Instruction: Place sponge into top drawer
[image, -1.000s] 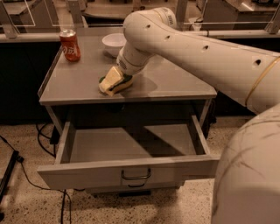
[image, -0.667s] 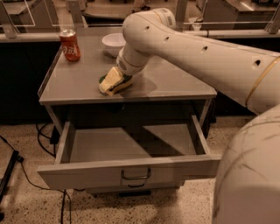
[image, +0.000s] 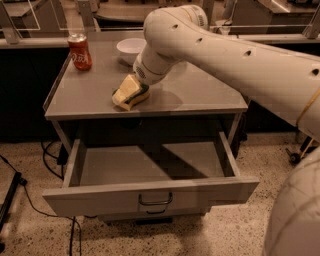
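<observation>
The sponge (image: 128, 94), dark green between my gripper's pale yellow fingers, is on the grey table top (image: 200, 95) near the front edge. My gripper (image: 141, 88) sits at the end of the white arm, mostly hidden by the wrist, and is open around the sponge. The top drawer (image: 150, 192) is pulled out below the table top, directly under the sponge. Its tray shows nothing inside, and its wire handle (image: 155, 200) is at the centre of the front panel.
A red soda can (image: 80, 51) stands at the table's back left. A white bowl (image: 130, 49) sits behind the sponge, partly hidden by the arm. Cables (image: 30, 200) lie on the speckled floor at left. The robot's white body (image: 295, 215) fills the lower right.
</observation>
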